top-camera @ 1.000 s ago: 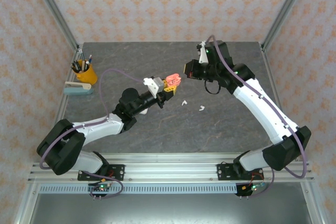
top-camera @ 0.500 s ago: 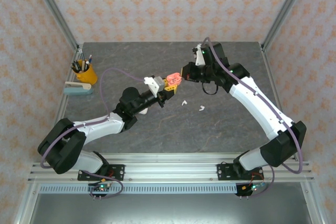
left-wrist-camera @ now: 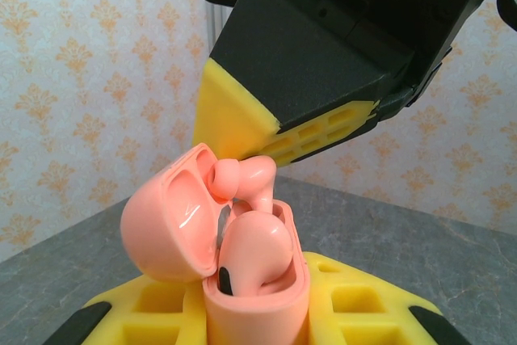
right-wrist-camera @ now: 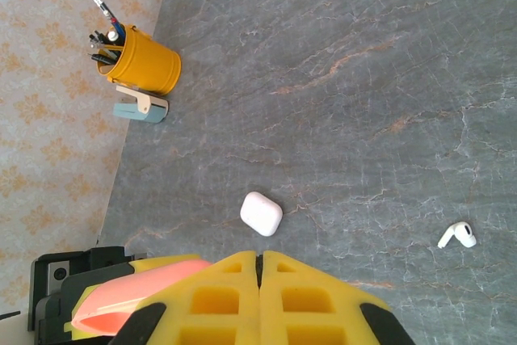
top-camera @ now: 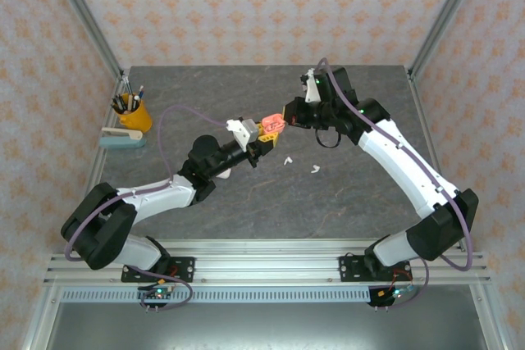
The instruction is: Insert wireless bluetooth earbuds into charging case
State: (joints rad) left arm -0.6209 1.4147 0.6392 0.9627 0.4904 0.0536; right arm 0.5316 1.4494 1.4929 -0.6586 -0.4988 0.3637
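Showing the left gripper (top-camera: 262, 138) reaching in from 8 o'clock, its yellow fingers (left-wrist-camera: 121, 321) closed narrow on the base of the coral-pink charging case (top-camera: 271, 125), held above the middle of the grey table (top-camera: 353, 202). The left wrist view shows the case (left-wrist-camera: 258, 292) upright with its lid (left-wrist-camera: 166, 228) hinged open toward 9 o'clock. One coral-pink earbud (left-wrist-camera: 257, 252) sits in the case. A second coral-pink earbud (left-wrist-camera: 242, 177) lies at the case mouth toward 12 o'clock, touching the tip of the right gripper (left-wrist-camera: 242, 131). The right gripper (top-camera: 289, 114) comes in from 2 o'clock of the case, its fingers (right-wrist-camera: 315, 296) pressed fully together; whether they pinch that earbud cannot be told. Two white earbuds (top-camera: 286, 160) (top-camera: 315, 170) lie loose on the table at 5 o'clock of the case, apart from each other. The right wrist view shows the white charging case (right-wrist-camera: 261, 213) shut on the table, with one white earbud (right-wrist-camera: 457, 234) well apart at its 3 o'clock. A yellow pen cup (top-camera: 134, 114) and a stapler (top-camera: 121, 138) stand together at the table's 9 o'clock edge.
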